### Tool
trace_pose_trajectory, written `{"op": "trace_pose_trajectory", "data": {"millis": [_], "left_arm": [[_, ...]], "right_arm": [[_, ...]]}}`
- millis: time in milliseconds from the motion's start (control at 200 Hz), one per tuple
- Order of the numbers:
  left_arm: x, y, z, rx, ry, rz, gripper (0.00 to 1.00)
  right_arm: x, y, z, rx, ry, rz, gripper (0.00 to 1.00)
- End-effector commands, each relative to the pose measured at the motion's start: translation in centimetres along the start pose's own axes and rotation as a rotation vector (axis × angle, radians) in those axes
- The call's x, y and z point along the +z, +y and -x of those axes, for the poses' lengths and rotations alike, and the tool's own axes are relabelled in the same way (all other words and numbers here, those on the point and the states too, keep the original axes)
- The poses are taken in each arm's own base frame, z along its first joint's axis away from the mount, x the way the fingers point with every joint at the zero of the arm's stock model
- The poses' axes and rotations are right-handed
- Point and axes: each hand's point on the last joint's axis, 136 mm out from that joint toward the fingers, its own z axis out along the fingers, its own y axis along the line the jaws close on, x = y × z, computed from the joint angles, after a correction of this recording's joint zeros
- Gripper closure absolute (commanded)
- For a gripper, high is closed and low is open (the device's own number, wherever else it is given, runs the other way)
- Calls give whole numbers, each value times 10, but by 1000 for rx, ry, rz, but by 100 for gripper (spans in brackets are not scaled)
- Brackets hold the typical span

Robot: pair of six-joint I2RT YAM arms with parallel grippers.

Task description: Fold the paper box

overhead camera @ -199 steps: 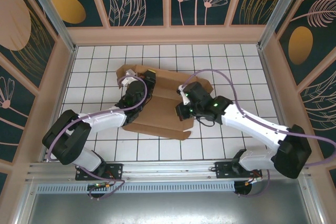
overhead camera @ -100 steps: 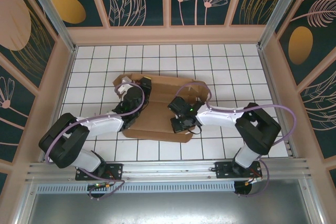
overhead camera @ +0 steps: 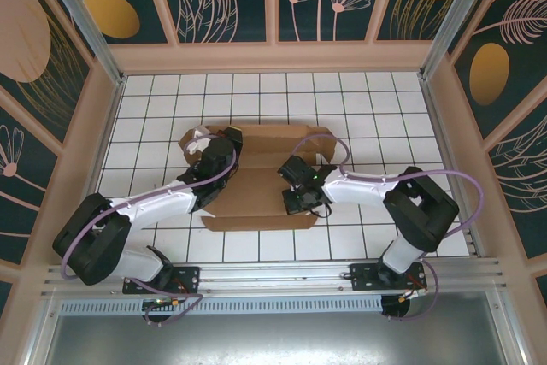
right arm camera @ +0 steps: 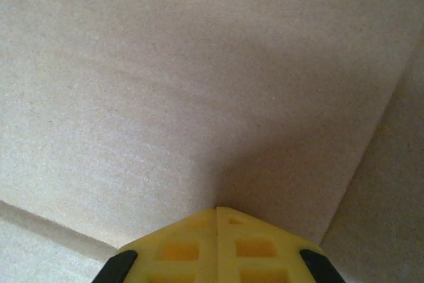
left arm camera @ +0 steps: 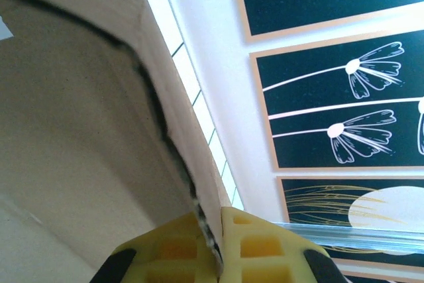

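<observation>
The paper box (overhead camera: 256,185) is a flat brown cardboard sheet with flaps, lying in the middle of the white grid table. My left gripper (overhead camera: 224,141) is at its rear left corner. In the left wrist view that gripper (left arm camera: 218,230) is shut on the edge of a raised flap of the paper box (left arm camera: 79,130), and the cardboard runs between the yellow fingers. My right gripper (overhead camera: 297,203) is over the sheet's right centre. In the right wrist view it (right arm camera: 216,211) is shut with nothing between the fingers, its tips against a plain panel of the paper box (right arm camera: 199,64).
The white grid table (overhead camera: 385,100) is fenced by patterned walls on the left (overhead camera: 94,143), back (overhead camera: 273,53) and right (overhead camera: 444,126). A metal rail (overhead camera: 273,275) with both arm bases runs along the near edge. The right arm's elbow (overhead camera: 423,203) stands right of the box.
The right arm has folded back and its gripper has come down onto the sheet's middle. The sheet has turned square to the table and lies flatter. The left gripper still holds the flap.
</observation>
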Motion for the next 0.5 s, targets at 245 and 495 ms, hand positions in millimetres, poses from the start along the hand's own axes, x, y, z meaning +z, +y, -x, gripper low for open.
{"op": "trace_pose_trajectory", "data": {"millis": [245, 495], "left_arm": [[-8, 5, 8, 49, -98, 165, 100], [-8, 12, -1, 4, -94, 186, 100]], "right_arm": [[4, -65, -50, 85, 149, -190, 100], [-13, -51, -24, 52, 64, -119, 96]]}}
